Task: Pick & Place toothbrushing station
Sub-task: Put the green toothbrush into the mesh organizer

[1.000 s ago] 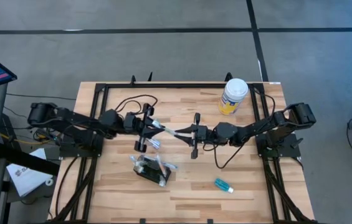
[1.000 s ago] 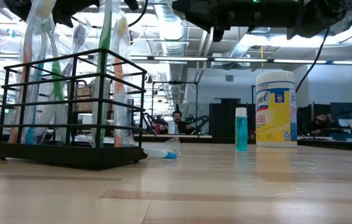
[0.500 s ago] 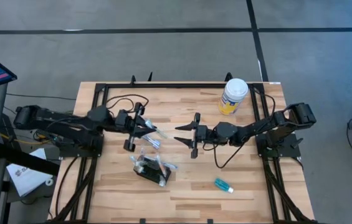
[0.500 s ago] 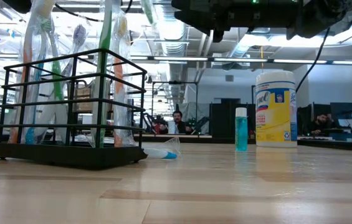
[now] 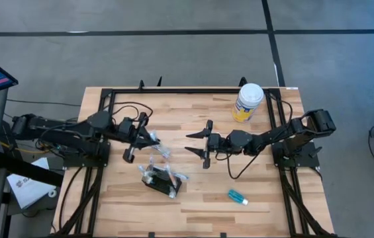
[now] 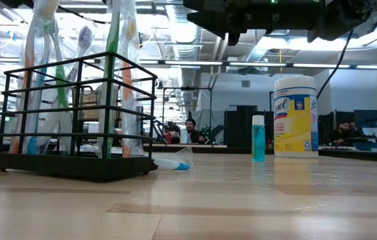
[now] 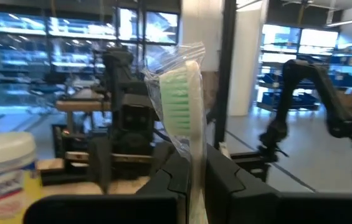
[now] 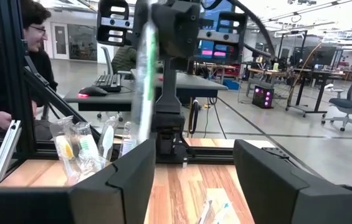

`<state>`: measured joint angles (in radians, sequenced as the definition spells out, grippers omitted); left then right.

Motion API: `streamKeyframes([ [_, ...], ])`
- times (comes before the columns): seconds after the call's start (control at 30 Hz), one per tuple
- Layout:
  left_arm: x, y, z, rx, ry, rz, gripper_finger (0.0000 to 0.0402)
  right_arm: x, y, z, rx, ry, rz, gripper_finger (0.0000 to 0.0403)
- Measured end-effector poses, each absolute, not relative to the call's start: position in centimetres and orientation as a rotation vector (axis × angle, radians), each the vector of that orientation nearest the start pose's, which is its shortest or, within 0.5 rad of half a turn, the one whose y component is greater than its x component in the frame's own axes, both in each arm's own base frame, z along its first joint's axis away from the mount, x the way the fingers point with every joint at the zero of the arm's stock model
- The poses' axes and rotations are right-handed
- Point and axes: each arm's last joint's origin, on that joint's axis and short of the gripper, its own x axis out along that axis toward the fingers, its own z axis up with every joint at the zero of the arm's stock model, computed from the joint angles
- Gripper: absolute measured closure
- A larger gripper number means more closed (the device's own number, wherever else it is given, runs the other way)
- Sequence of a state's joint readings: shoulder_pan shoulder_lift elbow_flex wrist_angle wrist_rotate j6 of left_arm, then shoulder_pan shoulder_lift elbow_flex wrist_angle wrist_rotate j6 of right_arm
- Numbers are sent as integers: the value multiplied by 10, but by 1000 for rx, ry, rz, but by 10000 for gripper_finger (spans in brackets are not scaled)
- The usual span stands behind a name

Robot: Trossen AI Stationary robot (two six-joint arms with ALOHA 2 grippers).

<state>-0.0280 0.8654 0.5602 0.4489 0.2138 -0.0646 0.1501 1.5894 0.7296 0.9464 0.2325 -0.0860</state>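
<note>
The toothbrushing station, a black wire holder, stands on its base on the table with several wrapped toothbrushes upright in it. My left gripper is above the table, left of centre, shut on a plastic-wrapped toothbrush with green-and-white bristles. My right gripper faces it from the right, open with nothing between its fingers, a short way from the toothbrush. My left gripper pinches the wrapped toothbrush's handle between its two fingers. The fingers are about level and point toward the table's right. The bristle end sticks out past the fingertips, and the toothbrush is clear of the table.
A white-lidded wipes canister stands at the far right. A small teal bottle lies near the front right. Another wrapped toothbrush lies on the table beside the holder. Black frame rails run along the table's edges.
My right gripper has opened and let go of the toothbrush that both grippers held above the table's middle. My left gripper has gone toward the table's left edge with the toothbrush, so a gap now lies between the two grippers.
</note>
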Motion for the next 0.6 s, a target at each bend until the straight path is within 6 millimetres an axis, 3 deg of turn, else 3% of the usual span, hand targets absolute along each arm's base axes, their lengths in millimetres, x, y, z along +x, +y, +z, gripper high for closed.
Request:
streamKeyframes([
  [0.6, 193, -17, 293, -76, -30, -456, 394, 323, 42, 228, -71, -74, -86, 200],
])
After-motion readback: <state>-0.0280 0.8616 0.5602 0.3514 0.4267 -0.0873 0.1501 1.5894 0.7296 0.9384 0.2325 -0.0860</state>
